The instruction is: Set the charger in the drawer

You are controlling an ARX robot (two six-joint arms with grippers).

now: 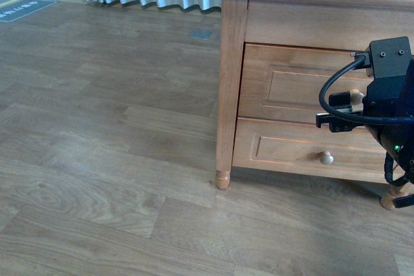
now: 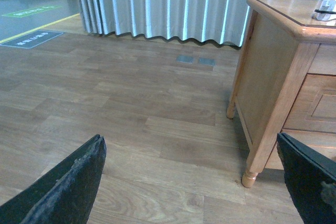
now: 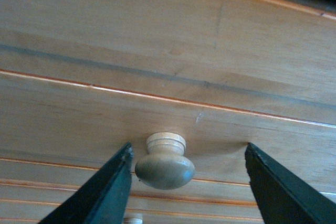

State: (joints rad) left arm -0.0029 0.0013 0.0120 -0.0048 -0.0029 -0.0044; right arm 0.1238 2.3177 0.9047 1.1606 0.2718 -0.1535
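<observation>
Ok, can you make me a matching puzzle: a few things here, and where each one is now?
Things:
1 small white charger block
2 round pale wooden knob of the upper drawer
3 matching knob of the lower drawer
4 black left gripper

Places:
A over bare wooden floor
B on the wooden cabinet's top
C between the right gripper's open fingers
D low on the cabinet front

Pairs: 1-B, 2-C, 3-D, 4-A.

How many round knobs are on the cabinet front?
2. The upper knob lies between the jaws of the open right gripper; the lower knob is on the shorter drawer below.
</observation>
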